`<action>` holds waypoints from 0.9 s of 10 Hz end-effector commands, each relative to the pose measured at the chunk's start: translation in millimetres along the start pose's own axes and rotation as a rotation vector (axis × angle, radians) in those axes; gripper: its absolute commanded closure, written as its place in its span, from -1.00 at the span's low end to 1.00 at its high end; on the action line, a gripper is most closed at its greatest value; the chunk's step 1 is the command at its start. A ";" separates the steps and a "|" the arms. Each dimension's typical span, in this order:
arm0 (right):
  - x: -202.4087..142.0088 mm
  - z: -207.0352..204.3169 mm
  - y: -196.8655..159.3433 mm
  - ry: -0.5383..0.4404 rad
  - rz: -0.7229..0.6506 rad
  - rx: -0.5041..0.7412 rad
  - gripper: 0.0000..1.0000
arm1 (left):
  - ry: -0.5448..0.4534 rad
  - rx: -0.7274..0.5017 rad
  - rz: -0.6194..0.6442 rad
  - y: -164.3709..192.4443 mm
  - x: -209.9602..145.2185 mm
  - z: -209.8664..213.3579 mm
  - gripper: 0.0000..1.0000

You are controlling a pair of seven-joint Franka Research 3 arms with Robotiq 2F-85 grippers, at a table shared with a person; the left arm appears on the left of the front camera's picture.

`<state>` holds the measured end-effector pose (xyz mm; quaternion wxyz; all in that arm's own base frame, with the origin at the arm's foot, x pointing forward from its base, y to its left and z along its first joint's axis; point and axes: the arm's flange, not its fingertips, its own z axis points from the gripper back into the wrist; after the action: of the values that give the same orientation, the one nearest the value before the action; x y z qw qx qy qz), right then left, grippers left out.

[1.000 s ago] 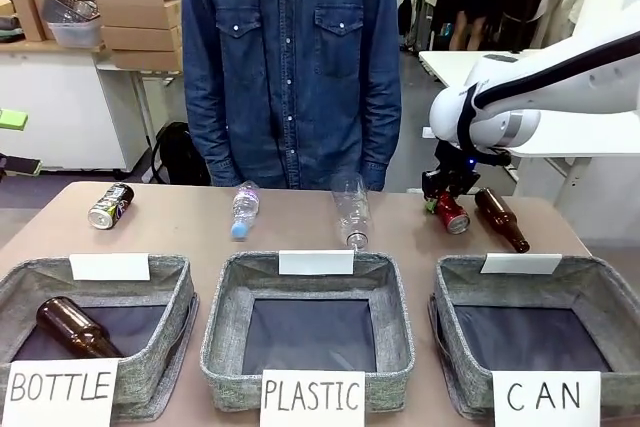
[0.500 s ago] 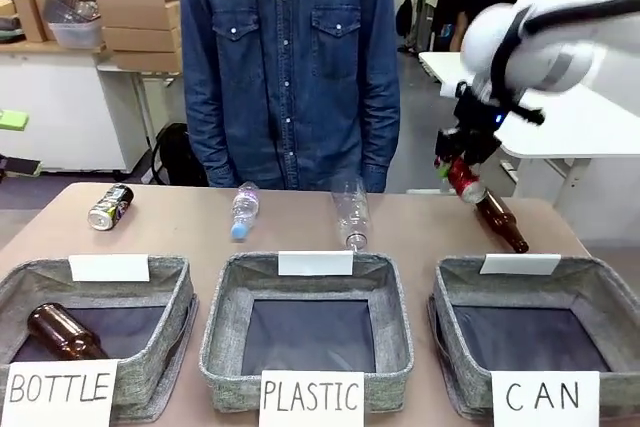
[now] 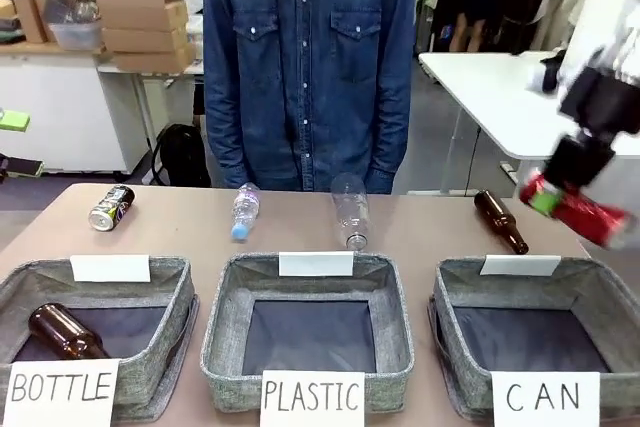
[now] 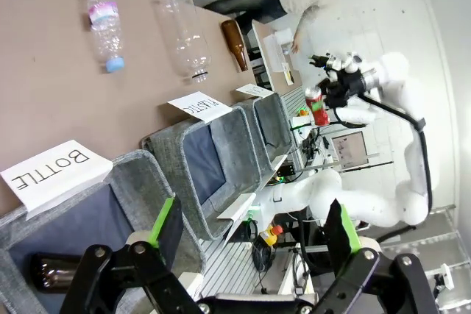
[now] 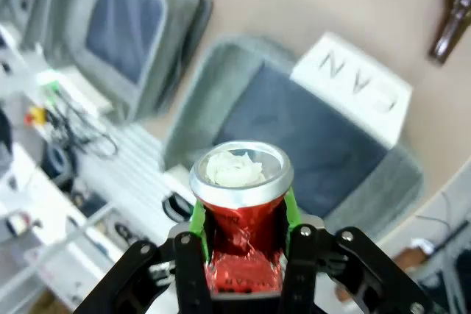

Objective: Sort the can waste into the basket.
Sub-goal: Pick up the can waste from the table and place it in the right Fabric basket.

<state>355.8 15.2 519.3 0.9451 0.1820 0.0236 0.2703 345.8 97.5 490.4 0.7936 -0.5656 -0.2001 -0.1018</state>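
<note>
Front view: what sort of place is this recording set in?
Probably a robotics lab or workroom, not a home: stacked cardboard boxes behind the person, a plain white work table, and three signed sorting baskets.

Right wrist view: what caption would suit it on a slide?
The right gripper clamps a dented red can, its silver top facing the camera, the grey CAN basket behind.

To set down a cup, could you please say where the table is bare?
Bare table lies between the dark can and the small bottle, and between the clear bottle and the brown bottle. Baskets crowd the near edge.
</note>
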 end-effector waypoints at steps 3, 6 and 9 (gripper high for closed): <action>-52.1 -50.2 2.1 -0.063 0.059 -0.029 0.31 | -0.010 -0.019 -0.019 -0.7 2.2 0.1 -1.00; -49.4 -48.8 -3.0 -0.072 0.057 -0.015 0.31 | -0.010 -0.019 -0.019 -0.7 2.2 0.1 -1.00; -47.3 -45.2 -2.3 -0.093 0.055 -0.053 -1.00 | -0.010 -0.019 -0.019 -0.7 2.2 0.1 -1.00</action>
<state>306.0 4.3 472.4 0.9423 0.1753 -0.0230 0.2843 345.9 97.7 490.0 0.7936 -0.5657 -0.1998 -0.1014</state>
